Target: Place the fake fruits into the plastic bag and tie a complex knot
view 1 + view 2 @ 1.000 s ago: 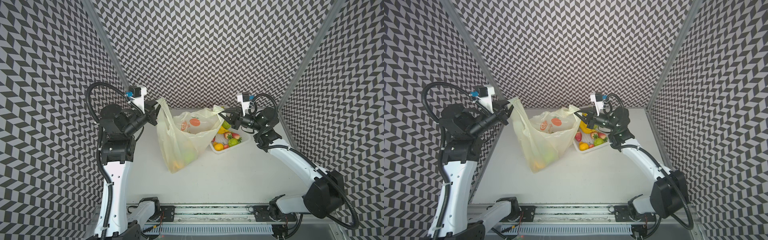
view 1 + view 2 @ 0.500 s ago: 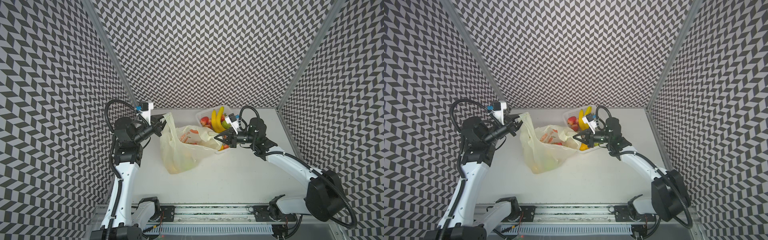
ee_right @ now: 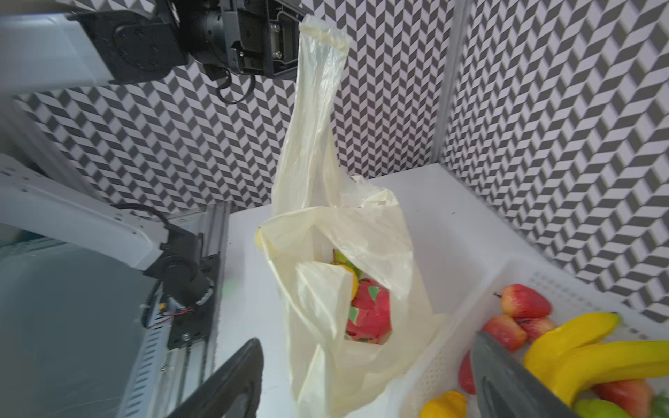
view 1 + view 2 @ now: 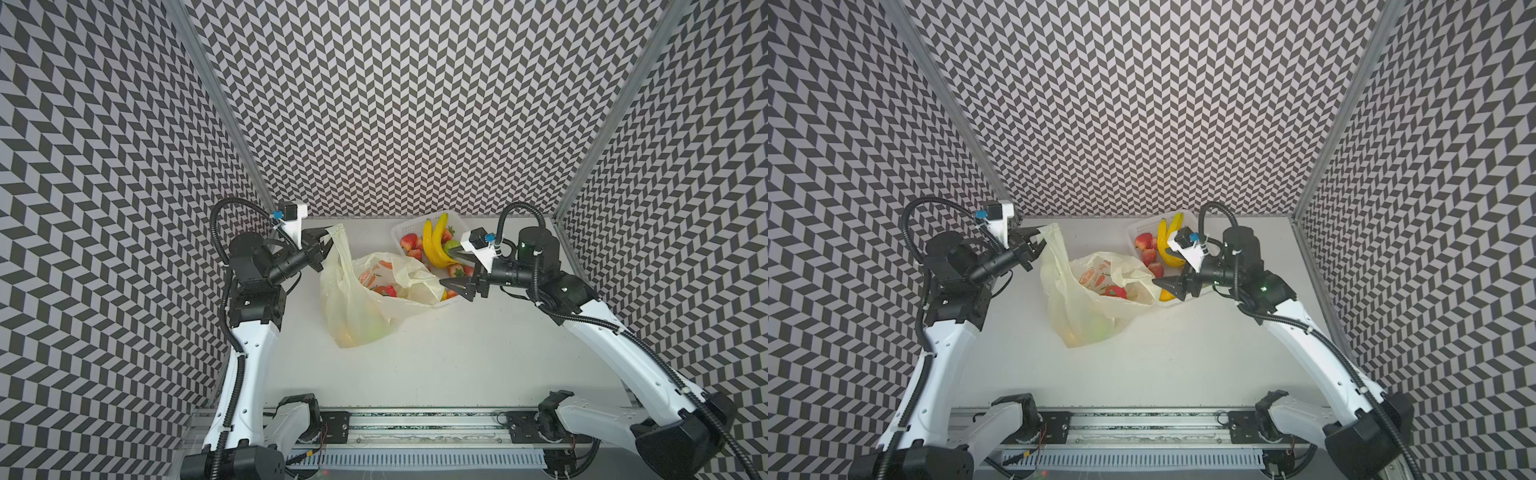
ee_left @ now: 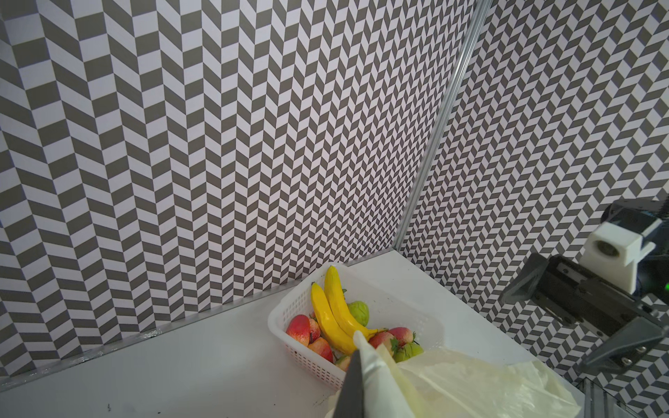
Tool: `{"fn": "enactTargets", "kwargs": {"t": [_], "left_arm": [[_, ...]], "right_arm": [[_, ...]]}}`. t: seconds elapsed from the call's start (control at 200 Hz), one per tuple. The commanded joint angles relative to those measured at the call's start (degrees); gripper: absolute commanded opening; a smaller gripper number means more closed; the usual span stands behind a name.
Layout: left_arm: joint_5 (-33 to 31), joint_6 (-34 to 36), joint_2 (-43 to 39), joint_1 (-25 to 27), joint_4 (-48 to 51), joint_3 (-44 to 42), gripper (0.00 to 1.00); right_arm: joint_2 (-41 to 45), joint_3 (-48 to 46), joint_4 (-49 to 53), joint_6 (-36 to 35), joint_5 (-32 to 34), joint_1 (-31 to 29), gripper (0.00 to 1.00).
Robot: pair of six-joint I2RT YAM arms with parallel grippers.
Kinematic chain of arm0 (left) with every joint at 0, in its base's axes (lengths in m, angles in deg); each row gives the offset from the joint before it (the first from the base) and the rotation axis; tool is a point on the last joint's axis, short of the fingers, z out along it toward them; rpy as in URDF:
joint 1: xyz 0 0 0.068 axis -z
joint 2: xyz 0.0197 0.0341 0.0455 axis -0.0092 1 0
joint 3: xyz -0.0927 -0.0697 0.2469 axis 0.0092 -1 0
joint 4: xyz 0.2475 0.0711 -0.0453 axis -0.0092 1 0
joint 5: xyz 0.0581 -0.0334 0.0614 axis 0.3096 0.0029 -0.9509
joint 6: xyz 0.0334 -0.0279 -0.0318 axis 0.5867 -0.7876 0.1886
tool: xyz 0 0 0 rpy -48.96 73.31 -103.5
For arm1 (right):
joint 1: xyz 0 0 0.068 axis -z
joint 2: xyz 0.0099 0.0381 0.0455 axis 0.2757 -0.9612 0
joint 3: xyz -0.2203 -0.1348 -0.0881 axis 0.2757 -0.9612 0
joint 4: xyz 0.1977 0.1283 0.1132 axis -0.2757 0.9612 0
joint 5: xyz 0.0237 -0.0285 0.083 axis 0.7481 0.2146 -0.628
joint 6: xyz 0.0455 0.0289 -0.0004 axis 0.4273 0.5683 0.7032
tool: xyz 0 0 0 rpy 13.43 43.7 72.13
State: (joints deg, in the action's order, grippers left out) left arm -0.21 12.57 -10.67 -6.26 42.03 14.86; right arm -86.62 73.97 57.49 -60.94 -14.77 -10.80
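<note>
The white table (image 4: 457, 365) carries the pale-yellow plastic bag (image 4: 357, 307). It sits left of centre, its mouth sagging open toward the white perforated basket (image 4: 405, 227) at the back right, and its edge touches the basket. The left gripper (image 4: 326, 245) is clamped tight on one bag handle (image 3: 318, 54), holding it stretched upward. The right gripper (image 4: 445, 266) gapes wide with nothing in it, over the basket's near side beside the bag's mouth. Two bananas (image 4: 434, 249) lie in the basket among red and green fruits. A pink dragon fruit (image 3: 369, 315) lies inside the bag.
</note>
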Motion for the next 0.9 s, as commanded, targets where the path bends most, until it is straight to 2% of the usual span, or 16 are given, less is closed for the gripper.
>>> {"fn": "enactTargets", "kwargs": {"t": [0.0, 0.11, 0.275, 0.466, 0.581, 0.681, 0.781, 0.841, 0.896], "left_arm": [[1.3, 0.4, -0.1, -0.4, -2.1, 2.2, 0.0], [1.3, 0.5, -0.1, -0.5, -2.1, 2.3, 0.0], [1.5, 0.2, 0.0, -0.5, -2.5, 2.2, 0.0], [1.6, -0.2, -0.1, -0.4, -3.1, 1.9, 0.0], [1.8, -0.4, -0.1, -0.5, -3.3, 1.6, 0.0], [1.8, -0.5, -0.2, -0.5, -3.4, 1.7, 0.0], [1.8, -0.4, -0.2, -0.5, -3.5, 1.8, 0.0], [1.8, -0.5, -0.1, -0.5, -3.4, 1.8, 0.0], [1.9, -0.5, -0.1, -0.5, -3.3, 1.9, 0.0]], "right_arm": [[-0.9, 3.9, 8.2, -12.6, 7.5, -0.5, 0.91], [-2.3, 7.4, 11.6, -16.8, 9.1, -4.9, 0.93], [-3.9, 9.9, 13.6, -20.3, 15.6, -13.8, 0.99], [-9.6, 15.2, 16.6, -21.2, 24.0, -20.8, 0.95], [-14.2, 19.4, 19.6, -21.6, 25.4, -22.5, 0.8], [-16.5, 20.6, 19.9, -22.3, 25.2, -23.7, 0.75], [-17.9, 21.0, 19.8, -23.0, 24.1, -24.9, 0.65], [-18.3, 21.3, 19.7, -23.0, 23.3, -25.2, 0.54], [-18.3, 21.5, 19.3, -22.7, 22.2, -25.2, 0.39]]}}
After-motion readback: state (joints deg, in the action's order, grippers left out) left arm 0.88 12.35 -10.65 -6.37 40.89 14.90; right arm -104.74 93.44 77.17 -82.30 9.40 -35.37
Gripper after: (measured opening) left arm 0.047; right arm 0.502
